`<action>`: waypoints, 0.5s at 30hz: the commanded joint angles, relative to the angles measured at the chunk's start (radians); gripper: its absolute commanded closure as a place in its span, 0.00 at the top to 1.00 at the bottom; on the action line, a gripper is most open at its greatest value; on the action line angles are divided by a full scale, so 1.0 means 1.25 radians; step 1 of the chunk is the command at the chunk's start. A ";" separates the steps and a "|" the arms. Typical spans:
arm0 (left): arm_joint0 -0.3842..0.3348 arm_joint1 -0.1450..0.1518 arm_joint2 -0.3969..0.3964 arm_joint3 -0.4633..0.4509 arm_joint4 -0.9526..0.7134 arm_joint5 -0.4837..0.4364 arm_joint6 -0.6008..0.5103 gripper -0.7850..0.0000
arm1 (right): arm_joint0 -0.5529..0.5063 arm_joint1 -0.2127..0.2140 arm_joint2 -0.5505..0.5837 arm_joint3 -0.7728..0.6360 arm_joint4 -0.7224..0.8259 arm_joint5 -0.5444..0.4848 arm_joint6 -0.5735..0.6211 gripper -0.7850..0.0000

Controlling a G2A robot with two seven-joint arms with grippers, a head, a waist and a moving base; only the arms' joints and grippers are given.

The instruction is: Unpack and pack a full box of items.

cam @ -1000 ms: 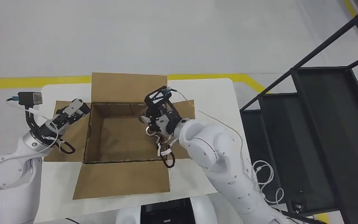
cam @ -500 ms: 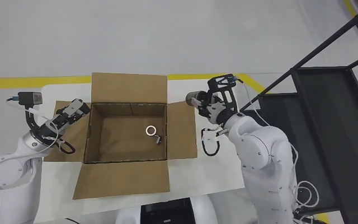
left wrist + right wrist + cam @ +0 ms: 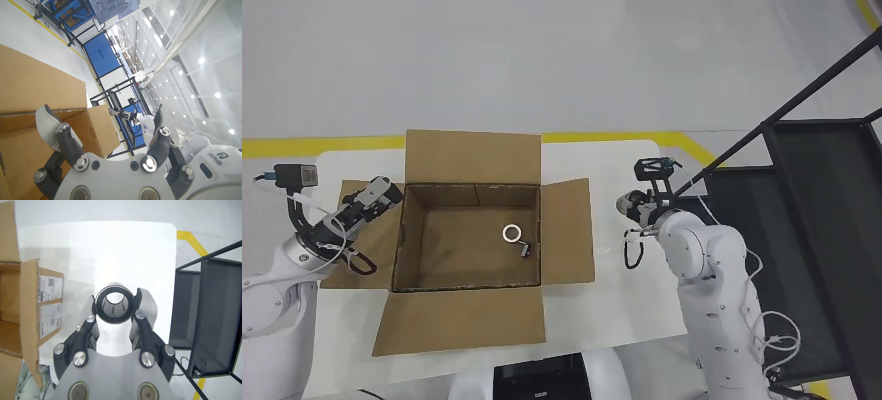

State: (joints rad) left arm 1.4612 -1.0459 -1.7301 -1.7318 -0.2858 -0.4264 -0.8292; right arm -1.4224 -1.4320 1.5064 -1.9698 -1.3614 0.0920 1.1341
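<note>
An open cardboard box stands on the white table, with a white ring and a small dark part on its floor. My right gripper is shut on a hollow metal cylinder with a dark rim, held above the bare table right of the box flap. In the top view that gripper sits near the table's right edge. My left gripper stands open with nothing between its fingers, beside the box's left flap; the top view shows that gripper there.
A dark metal rack stands just right of the table, close to the right arm. Yellow floor tape runs behind the table. The box's front flap lies folded out toward the table's near edge.
My right gripper came down from above the box with the metal cylinder and swung right, over the flap to the table's right side. The left arm stayed put.
</note>
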 commanded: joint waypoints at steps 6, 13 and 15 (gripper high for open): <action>0.000 0.000 0.000 0.000 0.000 0.000 0.000 1.00 | 0.088 -0.003 -0.040 0.222 -0.014 0.036 -0.036 0.00; 0.000 0.000 0.000 0.000 0.000 0.000 0.000 1.00 | 0.158 -0.010 -0.081 0.366 -0.024 0.083 -0.053 0.00; 0.000 0.000 0.000 0.000 0.000 0.000 0.000 1.00 | 0.172 -0.012 -0.088 0.395 -0.021 0.093 -0.064 0.00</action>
State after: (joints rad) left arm 1.4612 -1.0459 -1.7301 -1.7318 -0.2858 -0.4264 -0.8292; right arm -1.2169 -1.4455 1.4002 -1.4964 -1.3902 0.2013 1.0611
